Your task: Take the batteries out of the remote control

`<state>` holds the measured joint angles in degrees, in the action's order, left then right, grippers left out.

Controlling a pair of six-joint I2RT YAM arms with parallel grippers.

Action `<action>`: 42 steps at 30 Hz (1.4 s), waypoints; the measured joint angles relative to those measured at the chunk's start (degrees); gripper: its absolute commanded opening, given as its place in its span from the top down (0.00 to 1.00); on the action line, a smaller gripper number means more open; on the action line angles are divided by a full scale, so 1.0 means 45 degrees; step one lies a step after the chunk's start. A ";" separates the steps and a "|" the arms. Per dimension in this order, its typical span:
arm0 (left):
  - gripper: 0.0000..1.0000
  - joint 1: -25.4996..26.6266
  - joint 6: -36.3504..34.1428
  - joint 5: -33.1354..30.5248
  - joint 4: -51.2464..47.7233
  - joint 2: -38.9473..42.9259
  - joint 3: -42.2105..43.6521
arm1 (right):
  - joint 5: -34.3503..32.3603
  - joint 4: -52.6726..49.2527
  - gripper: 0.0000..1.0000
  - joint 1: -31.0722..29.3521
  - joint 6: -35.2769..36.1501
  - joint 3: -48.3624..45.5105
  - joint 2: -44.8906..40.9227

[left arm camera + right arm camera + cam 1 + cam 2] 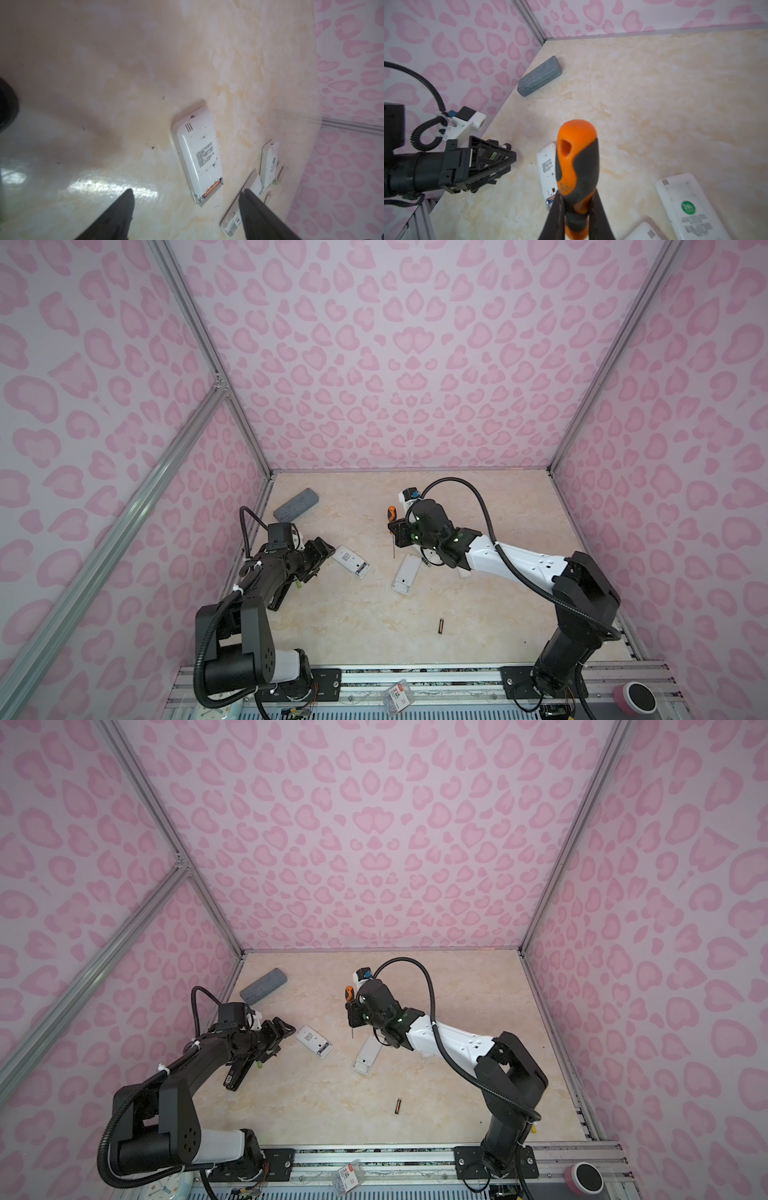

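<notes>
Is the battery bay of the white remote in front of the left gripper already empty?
No, in the left wrist view an orange-labelled battery lies in the uncovered bay at the end of the white remote.

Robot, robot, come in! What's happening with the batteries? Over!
Left gripper open, facing white remote. Orange battery showing at its end. Right gripper shut on screwdriver. One loose battery on table.

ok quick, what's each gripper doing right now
Left gripper: open, holding nothing.
Right gripper: shut on the screwdriver.
</notes>
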<state>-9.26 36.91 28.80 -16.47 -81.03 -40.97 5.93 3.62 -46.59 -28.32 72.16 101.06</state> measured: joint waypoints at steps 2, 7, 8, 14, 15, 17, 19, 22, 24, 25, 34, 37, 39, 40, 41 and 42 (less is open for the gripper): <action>0.24 -0.0199 0.0253 0.0408 0.0408 -0.0563 0.0199 | 0.0146 0.0398 1.00 -0.0087 0.0019 0.0505 0.0670; 0.36 -0.0243 0.0753 0.1530 0.1846 -0.2059 0.0287 | 0.0729 0.1277 1.00 -0.0175 0.0131 0.1088 0.1690; 0.38 -0.0204 0.0835 0.1802 0.2195 -0.2327 0.0228 | 0.0801 0.1462 1.00 -0.0175 0.0199 0.1093 0.1802; 0.46 0.0845 0.1035 0.2195 0.3206 -0.3497 -0.0573 | 0.1302 0.3211 1.00 -0.0141 0.0515 0.0340 0.2040; 0.47 0.1112 0.1039 0.2195 0.3293 -0.3657 -0.0738 | 0.1345 0.3575 1.00 -0.0117 0.0573 0.0126 0.2040; 0.48 0.1564 0.1151 0.2229 0.3453 -0.3915 -0.1001 | 0.1467 0.4104 1.00 -0.0034 0.0719 -0.0219 0.2030; 0.48 0.1855 0.1224 0.2239 0.3682 -0.4080 -0.1107 | 0.1583 0.4371 1.00 0.0044 0.0777 -0.0398 0.2006; 0.48 0.2195 0.1515 0.2210 0.3823 -0.4255 -0.1209 | 0.1753 0.5260 1.00 0.0228 0.0942 -0.0947 0.1826; 0.48 0.2594 0.1530 0.2171 0.3963 -0.4323 -0.1229 | 0.2035 0.5935 1.00 0.0340 0.1112 -0.1462 0.1749; 0.48 0.2691 0.1569 0.2220 0.3993 -0.4323 -0.1229 | 0.2118 0.6237 1.00 0.0384 0.1171 -0.1715 0.1749; 0.49 0.2754 0.1734 0.2822 0.4012 -0.4226 -0.1132 | 0.3220 0.9044 1.00 0.0189 0.1821 -0.2297 0.2361; 0.51 0.2861 0.1685 0.3113 0.4065 -0.4231 -0.1171 | 0.3599 0.9899 1.00 -0.0024 0.2176 -0.2506 0.2506; 0.53 0.3021 0.1685 0.3327 0.4119 -0.4231 -0.1234 | 0.3764 1.0409 1.00 -0.0136 0.2331 -0.2793 0.2540; 0.53 0.3118 0.1685 0.3449 0.4177 -0.4240 -0.1268 | 0.3823 1.0676 1.00 -0.0204 0.2385 -0.2982 0.2540; 0.54 0.3201 0.1681 0.3555 0.4182 -0.4255 -0.1326 | 0.3949 1.0914 1.00 -0.0243 0.2463 -0.3186 0.2540; 0.54 0.3264 0.1681 0.3643 0.4187 -0.4255 -0.1375 | 0.4075 1.1098 1.00 -0.0272 0.2526 -0.3347 0.2540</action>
<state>5.43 44.47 45.19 2.37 -100.18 -47.16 24.27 53.56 -47.81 -16.95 57.10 112.49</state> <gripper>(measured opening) 0.463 0.116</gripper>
